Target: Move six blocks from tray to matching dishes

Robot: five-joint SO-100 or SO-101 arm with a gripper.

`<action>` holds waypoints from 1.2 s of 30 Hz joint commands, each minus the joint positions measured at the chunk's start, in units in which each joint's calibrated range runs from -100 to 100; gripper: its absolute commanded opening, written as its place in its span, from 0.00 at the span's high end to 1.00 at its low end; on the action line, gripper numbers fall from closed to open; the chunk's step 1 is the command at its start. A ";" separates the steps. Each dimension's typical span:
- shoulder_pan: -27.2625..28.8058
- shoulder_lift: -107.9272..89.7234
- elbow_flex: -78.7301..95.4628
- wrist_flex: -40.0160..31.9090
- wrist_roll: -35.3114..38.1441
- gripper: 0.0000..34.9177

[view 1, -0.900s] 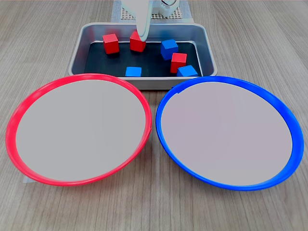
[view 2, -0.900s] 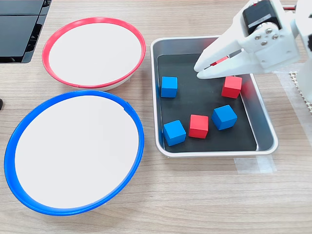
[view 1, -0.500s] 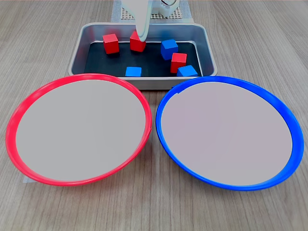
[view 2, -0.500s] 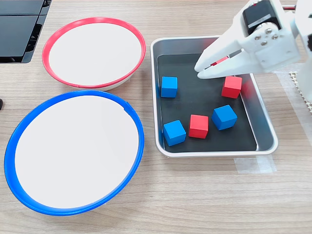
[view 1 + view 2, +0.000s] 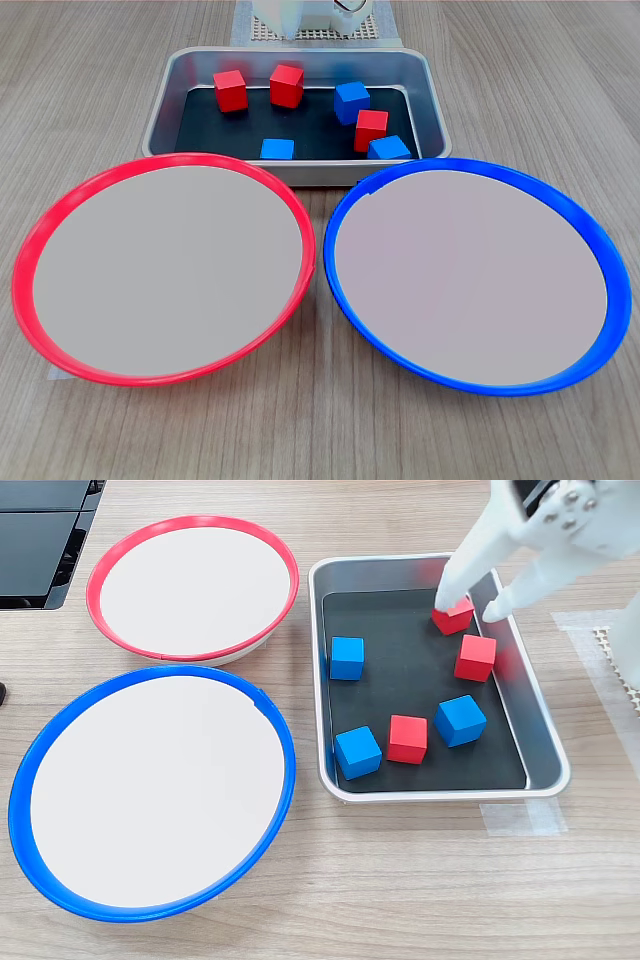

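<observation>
Your claw hangs spread open over the far end of the tray in the second exterior view, gripping nothing. One fingertip sits at the top edge of a red block; whether it touches is unclear. The other tip points over the tray's right wall. Just below the claw lies a second red block. Further down the tray you have a blue block, a third red block and another blue block near the bottom wall. Left of the claw, by the tray's left wall, stands the last blue block. All six blocks are in the tray. Beyond it to the left, the red dish and the blue dish hold no blocks.
</observation>
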 commanded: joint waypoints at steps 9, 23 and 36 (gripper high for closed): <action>10.58 4.03 2.62 0.23 27.55 0.61; 9.36 7.18 8.54 -8.52 42.64 0.45; 5.12 11.36 2.26 -16.45 40.93 1.00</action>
